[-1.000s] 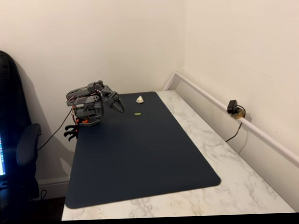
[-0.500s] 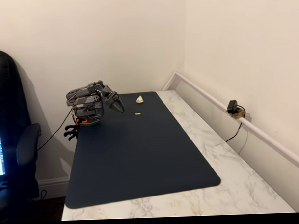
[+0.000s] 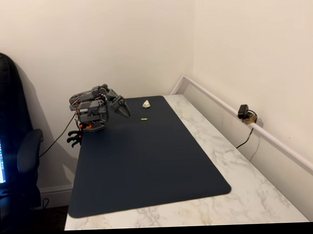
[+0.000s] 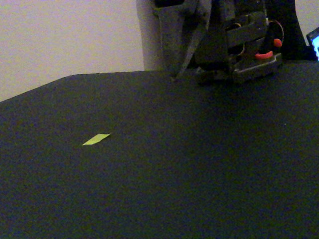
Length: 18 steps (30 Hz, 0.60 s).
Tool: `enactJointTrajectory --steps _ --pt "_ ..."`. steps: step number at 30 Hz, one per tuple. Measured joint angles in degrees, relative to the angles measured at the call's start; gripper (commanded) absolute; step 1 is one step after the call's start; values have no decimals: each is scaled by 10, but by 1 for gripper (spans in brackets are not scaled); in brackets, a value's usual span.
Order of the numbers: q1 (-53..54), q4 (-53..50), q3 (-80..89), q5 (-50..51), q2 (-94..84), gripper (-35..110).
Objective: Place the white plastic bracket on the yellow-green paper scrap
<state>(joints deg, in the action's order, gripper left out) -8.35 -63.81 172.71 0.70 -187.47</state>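
Fixed view: pincer (image 3: 126, 113) empty, state unclear; white plastic bracket (image 3: 146, 103) apart from yellow-green paper scrap (image 3: 144, 119).

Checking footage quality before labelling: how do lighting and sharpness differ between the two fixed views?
In a fixed view the room is evenly lit and fairly sharp; the white plastic bracket and yellow-green paper scrap read small but clear. In a fixed view the scene is dim, grainy and soft, though the scrap stands out brightly.

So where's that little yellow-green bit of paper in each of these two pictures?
Wide fixed view: the yellow-green paper scrap lies near the dark mat's far edge, just in front of the white plastic bracket.
Low fixed view: left of centre on the mat.
Shared landmark: the grey robot arm behind it.
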Motion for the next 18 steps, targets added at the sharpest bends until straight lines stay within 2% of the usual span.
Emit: enactJointTrajectory --steps 6,11,16,18 --pt "7 11 8 -2 0 0" --pt "6 76 31 15 0 0" --pt "4 73 25 192 0 0" --pt "-3 58 7 216 0 0"
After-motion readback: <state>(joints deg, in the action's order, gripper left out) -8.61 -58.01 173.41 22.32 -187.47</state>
